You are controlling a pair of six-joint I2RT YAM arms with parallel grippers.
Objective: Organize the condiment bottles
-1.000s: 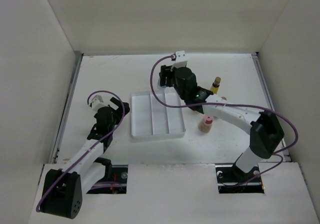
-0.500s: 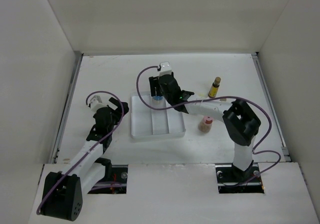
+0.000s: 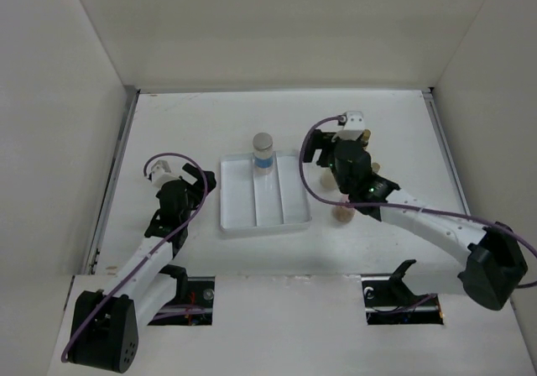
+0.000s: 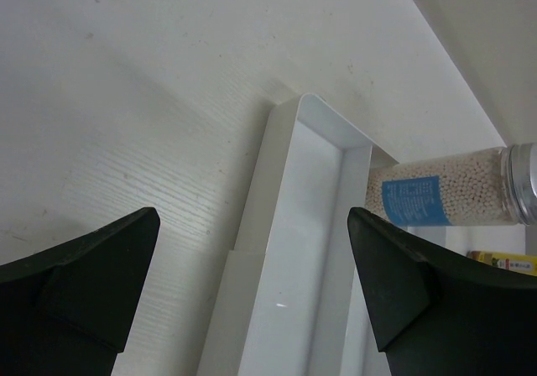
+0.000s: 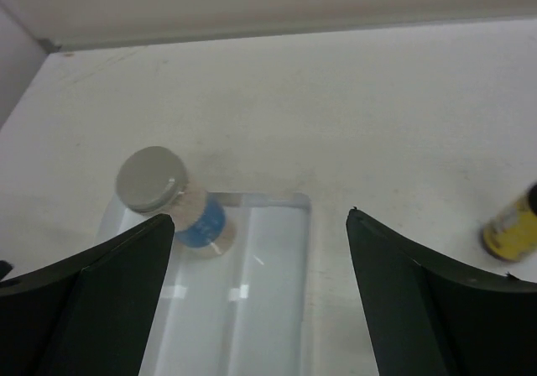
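The clear jar (image 3: 263, 151) with grey lid and blue label stands upright at the far end of the white tray's (image 3: 239, 221) middle compartment. It also shows in the right wrist view (image 5: 174, 201) and the left wrist view (image 4: 440, 198). My right gripper (image 3: 324, 154) is open and empty, to the right of the jar and apart from it. An amber bottle (image 5: 512, 225) stands off to its right. A small bottle (image 3: 341, 215) shows partly under the right arm. My left gripper (image 3: 197, 179) is open and empty, left of the tray. The other bottles are partly hidden.
The tray (image 4: 294, 250) lies just ahead of my left gripper (image 4: 252, 225). Its far edge (image 5: 252, 198) lies to the left of my right gripper (image 5: 260, 218). White walls enclose the table on three sides. A yellow label edge (image 4: 503, 263) shows beyond the tray.
My right gripper brought the jar to the tray, let go of it and drew back to the right. The jar now stands alone in the tray. The left arm has not moved.
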